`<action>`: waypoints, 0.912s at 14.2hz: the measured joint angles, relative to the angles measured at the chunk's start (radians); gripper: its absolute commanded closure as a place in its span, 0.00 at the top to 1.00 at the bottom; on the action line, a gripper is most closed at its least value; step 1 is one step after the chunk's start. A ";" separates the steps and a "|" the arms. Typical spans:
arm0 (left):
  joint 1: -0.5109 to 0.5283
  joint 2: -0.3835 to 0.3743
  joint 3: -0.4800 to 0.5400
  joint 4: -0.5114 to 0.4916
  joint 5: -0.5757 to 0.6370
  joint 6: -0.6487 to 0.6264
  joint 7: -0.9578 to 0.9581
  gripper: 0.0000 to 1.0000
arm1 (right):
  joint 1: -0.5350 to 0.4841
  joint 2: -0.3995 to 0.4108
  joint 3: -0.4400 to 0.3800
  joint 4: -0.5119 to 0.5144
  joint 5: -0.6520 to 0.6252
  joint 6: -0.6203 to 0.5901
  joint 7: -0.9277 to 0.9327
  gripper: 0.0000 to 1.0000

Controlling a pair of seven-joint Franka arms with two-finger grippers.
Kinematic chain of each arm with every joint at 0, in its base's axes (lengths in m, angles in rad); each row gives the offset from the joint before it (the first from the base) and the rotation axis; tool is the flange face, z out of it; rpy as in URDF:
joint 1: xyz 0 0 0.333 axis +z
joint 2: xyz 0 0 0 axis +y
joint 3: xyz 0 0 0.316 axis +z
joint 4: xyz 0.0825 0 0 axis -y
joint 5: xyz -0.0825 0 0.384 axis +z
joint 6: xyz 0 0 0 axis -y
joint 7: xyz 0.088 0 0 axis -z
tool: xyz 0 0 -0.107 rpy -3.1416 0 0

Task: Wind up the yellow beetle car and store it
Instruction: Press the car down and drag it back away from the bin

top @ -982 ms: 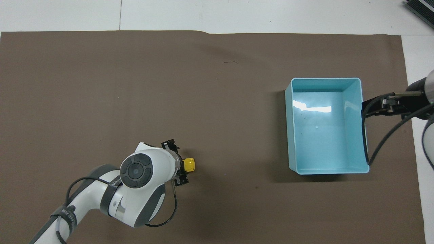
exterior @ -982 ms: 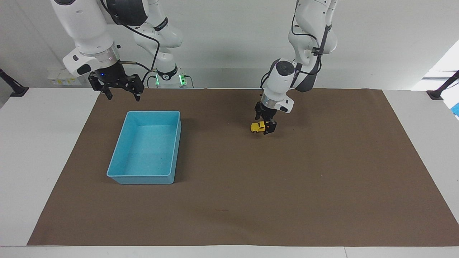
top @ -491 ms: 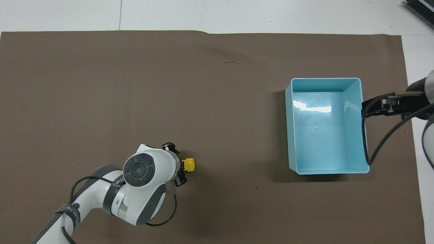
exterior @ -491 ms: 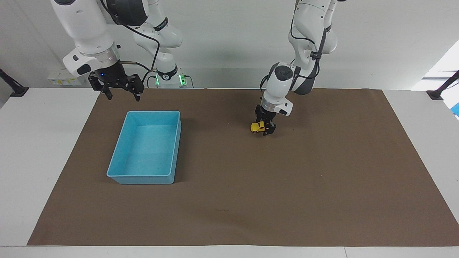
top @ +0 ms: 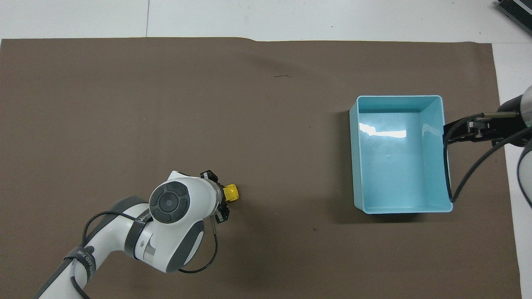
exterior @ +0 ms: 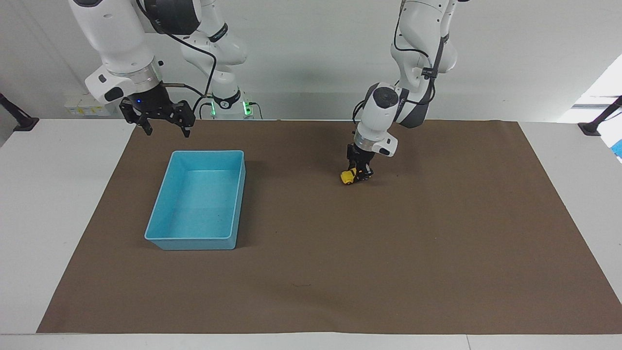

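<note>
The yellow beetle car (exterior: 348,177) (top: 231,193) rests on the brown mat, nearer the robots than the mat's middle and toward the left arm's end. My left gripper (exterior: 359,174) (top: 221,203) reaches down onto the car and is shut on its rear part, which the fingers hide; only the front half shows. My right gripper (exterior: 164,128) (top: 451,135) hangs open above the mat's edge, just past the blue bin's long side wall that is nearer the right arm's end, holding nothing.
An empty light-blue bin (exterior: 165,238) (top: 436,145) stands on the mat toward the right arm's end. The brown mat (exterior: 437,272) covers most of the white table.
The left gripper's fingers have closed onto the yellow car, and the car has turned slightly under them. The right arm has stayed where it was.
</note>
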 measured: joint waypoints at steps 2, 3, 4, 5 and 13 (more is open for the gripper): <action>0.002 0.006 0.004 0.032 0.005 0.000 0.000 0.04 | 0.000 0.000 0.000 0.000 0.000 0.000 0.000 1.00; 0.004 0.018 0.010 0.070 0.005 0.000 0.000 0.04 | 0.000 0.000 0.000 0.000 0.000 0.000 0.000 1.00; 0.008 0.041 0.016 0.125 0.005 0.000 0.000 0.04 | 0.000 0.000 0.000 0.000 0.000 0.000 0.000 1.00; 0.013 0.069 0.020 0.184 0.007 -0.001 0.000 0.04 | 0.000 0.000 0.000 0.000 0.000 0.000 0.000 1.00; 0.030 0.290 0.012 0.376 0.014 0.069 0.078 0.05 | 0.001 0.000 0.001 0.000 0.000 -0.001 0.000 1.00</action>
